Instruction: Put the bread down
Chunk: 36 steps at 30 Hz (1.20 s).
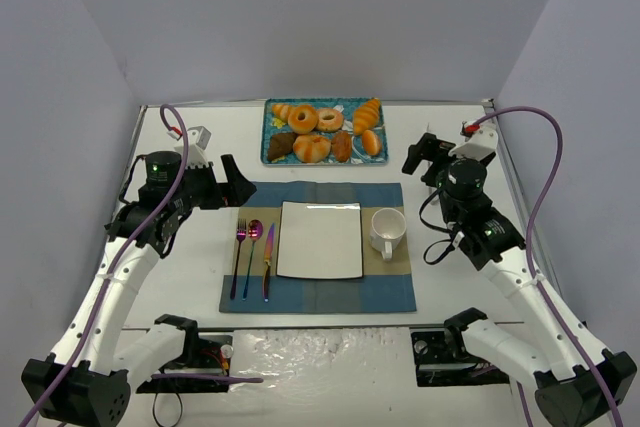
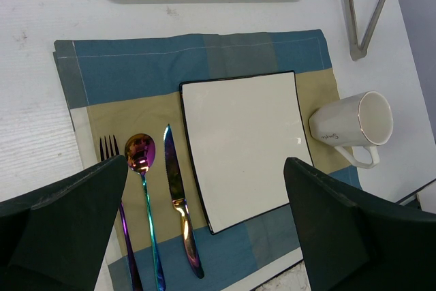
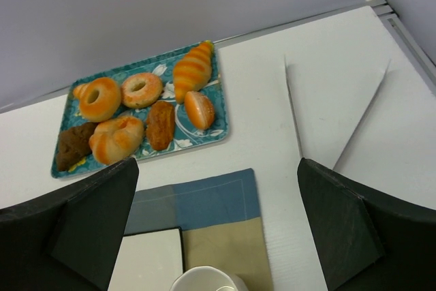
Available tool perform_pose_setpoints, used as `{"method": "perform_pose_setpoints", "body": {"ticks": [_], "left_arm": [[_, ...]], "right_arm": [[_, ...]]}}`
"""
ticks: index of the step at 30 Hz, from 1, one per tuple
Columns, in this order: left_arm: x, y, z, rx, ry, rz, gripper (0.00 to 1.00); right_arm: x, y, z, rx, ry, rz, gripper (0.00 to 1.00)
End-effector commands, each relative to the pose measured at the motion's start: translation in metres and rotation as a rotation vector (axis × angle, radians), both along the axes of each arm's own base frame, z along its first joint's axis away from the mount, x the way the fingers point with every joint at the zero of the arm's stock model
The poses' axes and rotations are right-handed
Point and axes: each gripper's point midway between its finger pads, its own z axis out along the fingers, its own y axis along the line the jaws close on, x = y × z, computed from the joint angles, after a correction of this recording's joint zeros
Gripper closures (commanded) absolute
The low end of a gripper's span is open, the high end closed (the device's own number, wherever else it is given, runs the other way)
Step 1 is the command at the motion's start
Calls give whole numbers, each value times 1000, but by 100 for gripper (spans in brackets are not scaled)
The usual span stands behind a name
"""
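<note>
Your left gripper (image 2: 206, 167) has its two fingers wide apart and nothing is between them. It hangs by the far left corner of the mat (image 1: 320, 292), where the fork (image 2: 107, 148), spoon (image 2: 141, 153) and knife (image 2: 172, 175) lie left of the white plate (image 1: 320, 239). Your right gripper (image 3: 218, 165) has its fingers wide apart too, holding nothing, off the mat's right side, past the cup (image 1: 388, 230). The bread (image 3: 199, 110) lies on the blue tray (image 3: 219, 100) at the far side, by its right end, next to the long striped pastry (image 3: 191, 71), well apart from both grippers
</note>
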Motion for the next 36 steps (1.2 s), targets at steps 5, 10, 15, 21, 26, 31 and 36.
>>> {"method": "perform_pose_setpoints", "body": {"ticks": [5,10,15,21,26,31,36], "left_arm": [[10,-4,36,-24,-122,-5,3],[10,-3,35,-16,-117,-1,3],[11,-2,34,-9,-112,2,3],[10,-2,34,-1,-114,5,3],[9,-2,34,1,-117,3,3],[10,-3,34,-3,-113,0,3],[8,-3,36,-4,-122,1,3]], "right_arm": [[13,-21,14,-19,-32,-158,0],[17,-33,5,-44,-9,-242,0],[20,-48,-2,-87,15,-339,0],[42,-67,-33,-75,107,-364,0],[63,-100,-61,-8,189,-379,0],[87,-111,-90,-4,294,-344,0],[106,-107,-109,5,368,-284,0]]}}
